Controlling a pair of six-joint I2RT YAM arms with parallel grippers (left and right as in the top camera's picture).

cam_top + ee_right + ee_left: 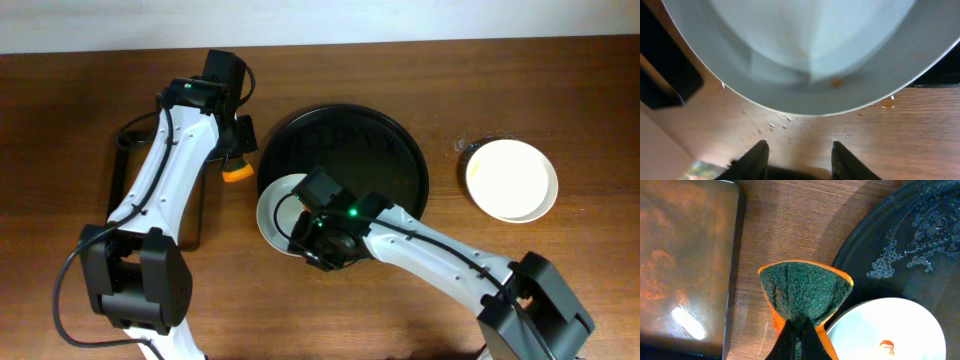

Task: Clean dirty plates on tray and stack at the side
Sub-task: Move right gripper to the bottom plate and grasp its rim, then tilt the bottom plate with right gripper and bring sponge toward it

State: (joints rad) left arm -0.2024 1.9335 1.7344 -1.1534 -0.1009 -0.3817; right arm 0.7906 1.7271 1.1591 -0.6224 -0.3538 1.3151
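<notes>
A dirty white plate (278, 210) lies on the front left part of the round black tray (390, 140). It fills the top of the right wrist view (805, 55) and shows an orange stain in the left wrist view (890, 335). My left gripper (800, 330) is shut on an orange sponge with a green scrub face (802, 292), held over the table just left of the tray; the sponge also shows in the overhead view (237, 170). My right gripper (799, 150) is open and empty, over the wood just in front of the plate's rim. A clean white plate (512, 178) sits on the right.
A dark rectangular tray (195, 200) lies on the left under my left arm; it shows in the left wrist view (685, 260). Crumbs and wet residue lie on the black tray (910, 240) and on the wood by the plate (775, 125). A small wet patch lies beside the clean plate.
</notes>
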